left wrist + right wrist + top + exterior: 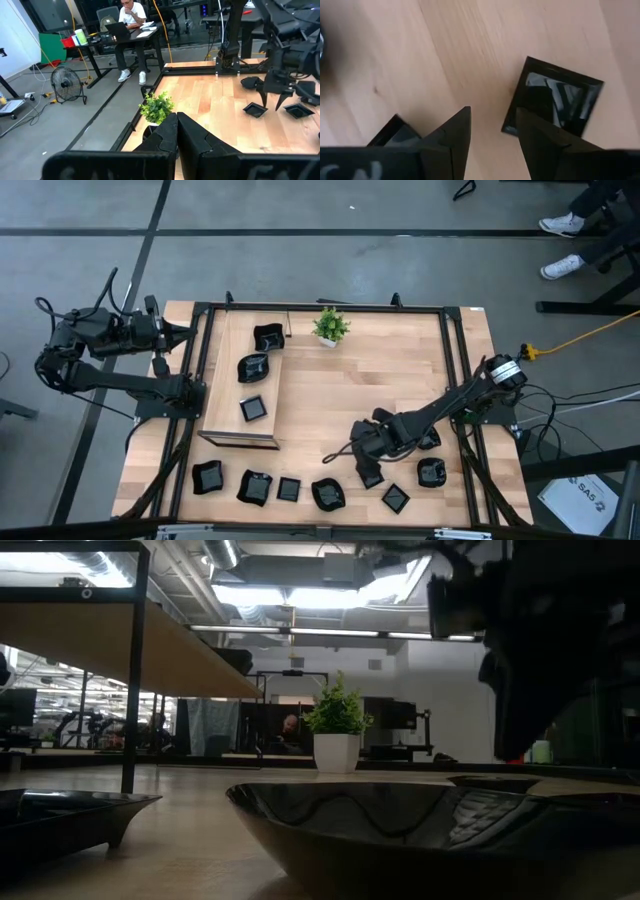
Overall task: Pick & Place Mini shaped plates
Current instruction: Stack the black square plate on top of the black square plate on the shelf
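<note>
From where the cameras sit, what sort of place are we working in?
Most likely a robotics lab or open workshop: a person at a desk with a laptop, a floor fan on bare concrete, and exposed ceiling ducts beyond the wooden table.

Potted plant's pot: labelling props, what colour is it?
White, under green leaves; the pot shows best in the low view.

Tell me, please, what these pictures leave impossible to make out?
- High view: the plate under the right gripper is hidden by the arm.
- Low view: the nearest black dish is cut off by the bottom edge.
- Right wrist view: a black plate is mostly hidden behind the gripper's own fingers.
</note>
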